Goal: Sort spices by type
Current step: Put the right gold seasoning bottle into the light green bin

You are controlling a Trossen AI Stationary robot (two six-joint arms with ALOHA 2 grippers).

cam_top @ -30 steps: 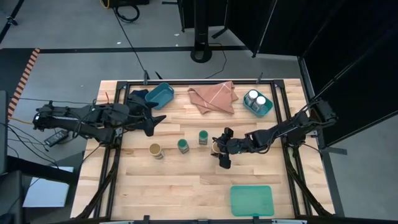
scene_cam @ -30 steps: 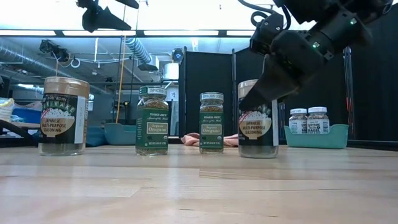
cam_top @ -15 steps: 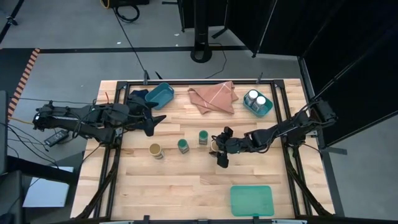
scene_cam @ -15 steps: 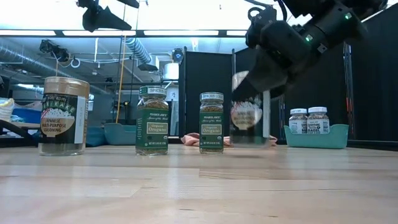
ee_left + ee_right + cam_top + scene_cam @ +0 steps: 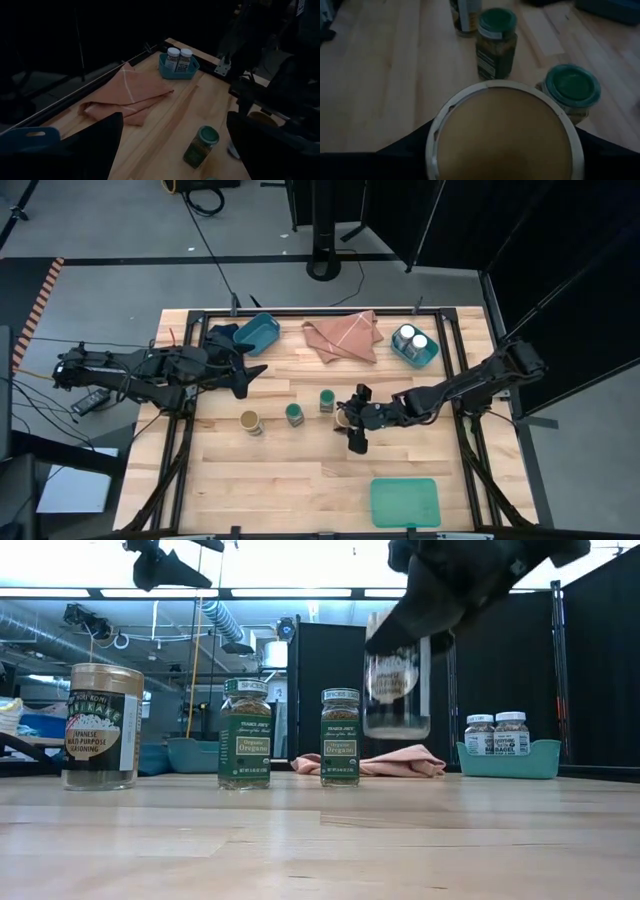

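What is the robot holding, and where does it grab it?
The right gripper holds a glass spice jar with a tan lid, lifted off the wooden table. Its fingers clamp the jar's top, around the lid. The left gripper holds nothing.

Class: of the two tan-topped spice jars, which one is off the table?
The tan-topped jar held in the right gripper is lifted clear of the wood. The other tan-topped jar stands on the table, leftmost in the row.

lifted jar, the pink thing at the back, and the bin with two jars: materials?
Lifted jar: clear glass probably, contents visible through the wall; tan lid, likely plastic. Pink cloth: soft fabric, folded and creased. Teal bin: smooth moulded plastic, likely.
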